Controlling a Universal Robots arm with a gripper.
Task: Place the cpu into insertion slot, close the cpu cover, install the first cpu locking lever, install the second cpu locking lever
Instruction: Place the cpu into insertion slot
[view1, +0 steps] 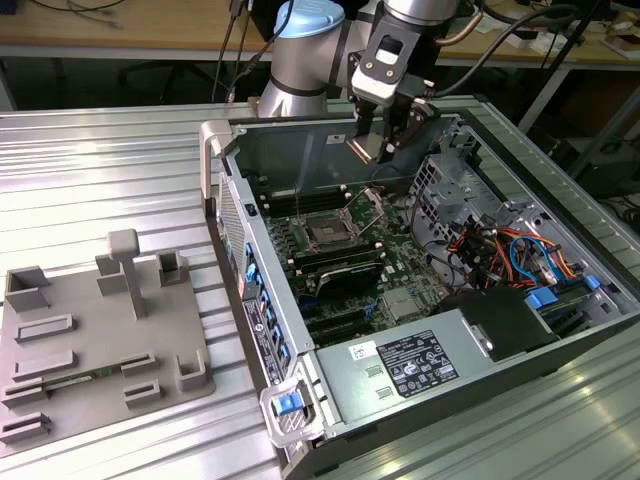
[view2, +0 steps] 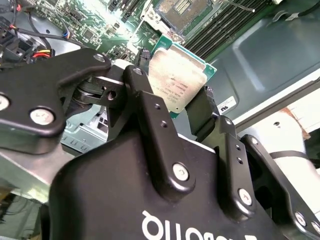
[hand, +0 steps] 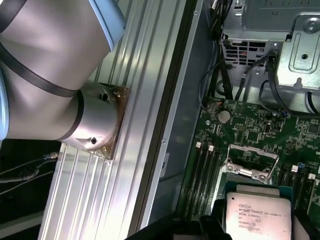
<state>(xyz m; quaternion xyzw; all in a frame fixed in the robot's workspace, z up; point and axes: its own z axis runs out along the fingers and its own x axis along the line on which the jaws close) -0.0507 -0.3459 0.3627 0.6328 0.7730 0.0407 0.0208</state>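
Note:
The cpu (view2: 177, 75), a flat square chip with a silver-grey top and green edge, is held between my gripper's (view2: 172, 84) black fingers (view2: 150, 112); the gripper is shut on it. In the first wrist view the cpu (hand: 257, 215) hangs over the green motherboard. In the exterior view my gripper (view1: 385, 140) hovers above the open computer case, up and behind the insertion slot (view1: 328, 230), a dark square socket with a silvery rim. The second wrist view has the insertion slot (view2: 182, 10) uncovered beyond the chip. The cpu cover (view1: 375, 203) stands tilted up beside the socket.
The case (view1: 240, 250) lies on its side on a ribbed metal table. Long black memory slots (view1: 340, 265) flank the socket. A power supply (view1: 420, 360) and a drive cage with cables (view1: 500, 240) fill the exterior view's right. A grey fixture tray (view1: 100, 330) lies at its left.

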